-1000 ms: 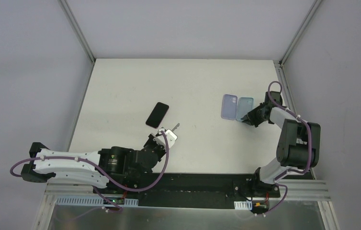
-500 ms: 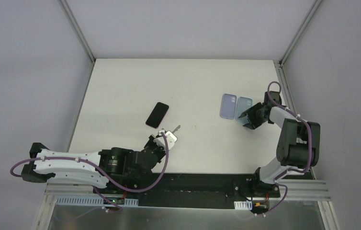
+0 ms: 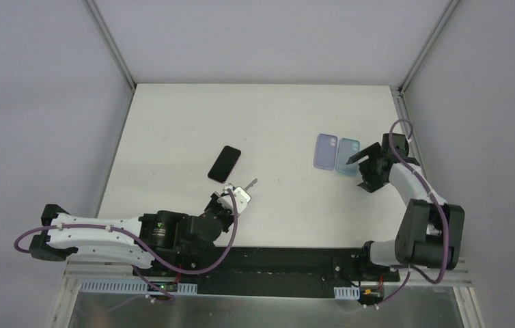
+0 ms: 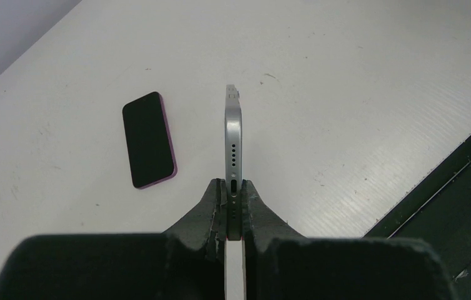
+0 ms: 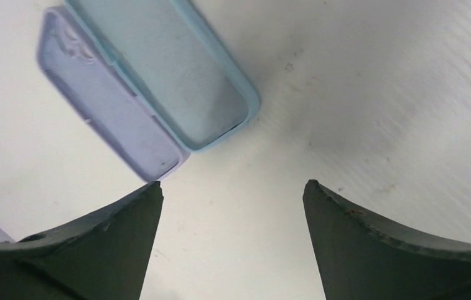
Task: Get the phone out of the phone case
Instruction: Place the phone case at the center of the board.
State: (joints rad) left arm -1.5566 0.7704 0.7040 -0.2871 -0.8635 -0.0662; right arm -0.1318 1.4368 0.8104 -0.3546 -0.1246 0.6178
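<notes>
A silver phone [image 4: 233,134] is held edge-on above the table, its port end clamped in my left gripper [image 4: 233,192], which is shut on it. From above, that phone [image 3: 243,186] hangs near the table's front middle at my left gripper [image 3: 236,194]. A light blue phone case [image 3: 348,155] lies empty and open side up at the right. My right gripper [image 3: 358,172] stands open just near of it, touching nothing. In the right wrist view the light blue case [image 5: 177,75] lies beyond my right gripper [image 5: 233,184].
An empty lilac case [image 3: 326,150] lies right against the blue one's left side, also as the lilac case [image 5: 111,119]. A black phone with a purple rim [image 3: 225,163] lies flat, far of my left gripper, seen too as the black phone [image 4: 149,139]. The table's front edge [image 4: 433,181] is close.
My right gripper has opened, let go of the light blue case and moved slightly up and to the right. The left arm with the silver phone has hardly moved.
</notes>
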